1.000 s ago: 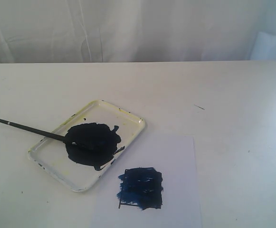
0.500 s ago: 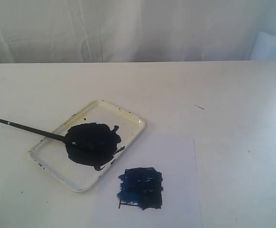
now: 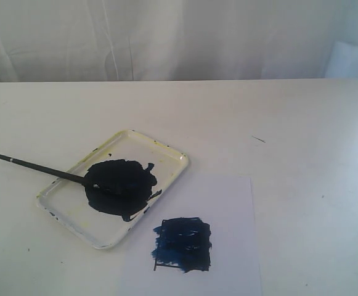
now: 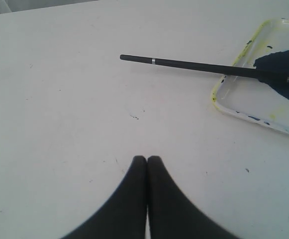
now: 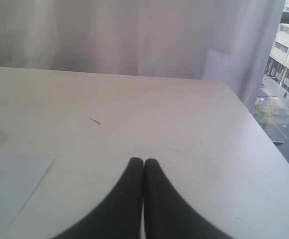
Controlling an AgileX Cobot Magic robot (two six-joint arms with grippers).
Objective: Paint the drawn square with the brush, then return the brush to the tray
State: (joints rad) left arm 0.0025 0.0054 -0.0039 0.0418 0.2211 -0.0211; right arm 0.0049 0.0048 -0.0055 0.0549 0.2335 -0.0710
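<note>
**Grippers closed on nothing; brush lying in tray**

- Left gripper (image 4: 146,159): jaws pressed together with nothing between them. It is above the bare table (image 3: 259,111), well apart from the brush handle.
- Right gripper (image 5: 143,161): jaws together, holding nothing, above the table toward its right edge.
- Brush (image 3: 43,168): touched by neither gripper. Its tip lies in the paint puddle (image 3: 120,185), and its handle crosses the tray rim and points toward the table's left edge.
- Tray (image 3: 182,161): left of the table's middle.
- Drawn square (image 3: 183,245): on the paper sheet (image 3: 228,209) at the table's front edge, near the tray. It is filled with dark blue paint.
</note>
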